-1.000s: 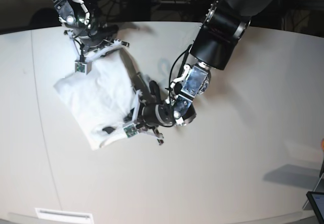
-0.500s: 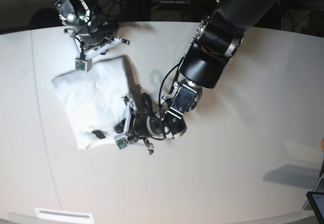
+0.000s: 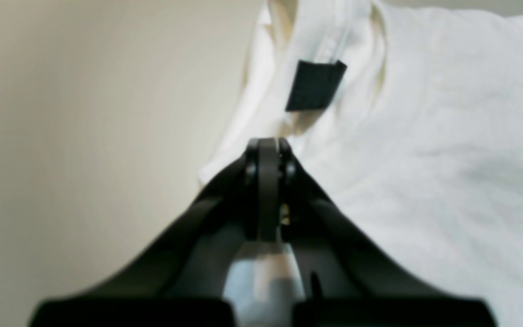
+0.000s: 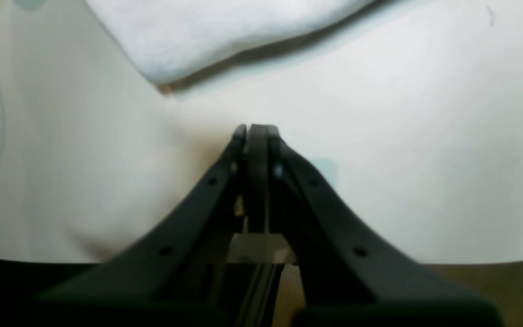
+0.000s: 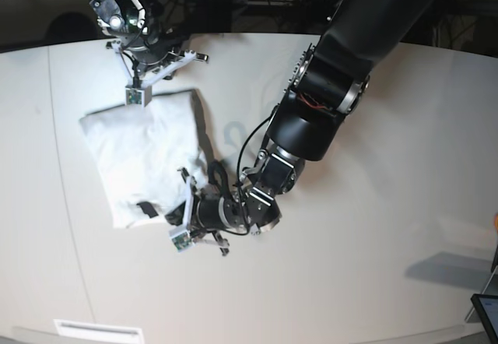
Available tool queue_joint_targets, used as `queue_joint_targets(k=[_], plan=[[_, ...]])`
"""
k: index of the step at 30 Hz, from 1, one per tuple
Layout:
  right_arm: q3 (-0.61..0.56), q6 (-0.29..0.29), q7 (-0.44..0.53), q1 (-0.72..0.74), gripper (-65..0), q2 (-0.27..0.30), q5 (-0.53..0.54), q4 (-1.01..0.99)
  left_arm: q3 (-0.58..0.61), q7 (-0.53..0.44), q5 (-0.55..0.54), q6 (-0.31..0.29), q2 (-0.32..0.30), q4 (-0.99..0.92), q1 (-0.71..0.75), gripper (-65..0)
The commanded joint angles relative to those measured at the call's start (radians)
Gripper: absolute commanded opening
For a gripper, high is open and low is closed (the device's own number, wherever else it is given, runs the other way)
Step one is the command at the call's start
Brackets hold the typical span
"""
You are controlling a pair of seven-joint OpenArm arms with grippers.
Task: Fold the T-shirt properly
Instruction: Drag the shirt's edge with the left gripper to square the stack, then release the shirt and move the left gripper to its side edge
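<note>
The T-shirt (image 5: 144, 153) lies folded on the table, plain white side up, with its small black tag (image 5: 145, 208) near the lower edge. My left gripper (image 5: 174, 219) is shut low at that edge. In the left wrist view its tips (image 3: 268, 146) sit just short of the tag (image 3: 316, 85) over the shirt's (image 3: 425, 136) border, and no fabric shows between the jaws. My right gripper (image 5: 146, 78) is shut and empty just beyond the shirt's far corner. In the right wrist view its tips (image 4: 254, 129) hover over bare table, with the shirt's edge (image 4: 225, 32) ahead.
The white table (image 5: 373, 227) stretches to the right of the shirt. The bulky left arm (image 5: 327, 103) reaches diagonally across its middle. A dark tablet corner (image 5: 488, 313) shows at the lower right, and cables and dark gear lie behind the table's back edge.
My left gripper has slid down and left along the shirt's lower edge. The shirt has shifted left and lies flatter. My right gripper has drawn back off the far corner.
</note>
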Motion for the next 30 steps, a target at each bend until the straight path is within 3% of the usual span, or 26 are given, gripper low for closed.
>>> queue_joint_targets(k=[1, 5, 9, 12, 16, 22, 30], plan=[[0.001, -0.001, -0.01, -0.01, -64.7, 0.006, 0.005, 0.013, -0.009, -0.031, -0.022, 0.003, 0.012, 0.023, -0.04, -65.0], [0.01, -0.001, -0.01, -0.007, -64.7, 0.007, 0.005, 0.013, -0.015, 0.014, -0.025, 0.003, 0.012, 0.143, -0.04, -65.0], [0.068, -0.001, -0.01, -0.021, -64.7, 0.029, 0.007, 0.013, -0.041, 0.205, -0.026, 0.003, -0.038, 0.405, 0.029, -65.0], [0.168, -0.001, -0.005, -0.064, -64.7, 0.027, 0.007, 0.013, -0.125, 0.348, -0.014, 0.003, -0.083, 0.645, 0.13, -65.0], [0.251, -0.001, -0.002, -0.086, -64.7, 0.032, 0.007, 0.013, -0.179, 0.488, 0.0, 0.003, -0.162, 0.859, 0.269, -65.0], [0.309, -0.001, -0.002, -0.079, -64.7, 0.035, 0.007, 0.013, -0.185, 0.511, 0.115, 0.003, -0.25, 1.01, 0.486, -65.0], [0.32, -0.001, -0.007, 0.007, -64.7, 0.078, 0.007, 0.01, -0.187, 0.508, 0.13, 0.002, -0.245, 0.998, 0.57, -65.0]])
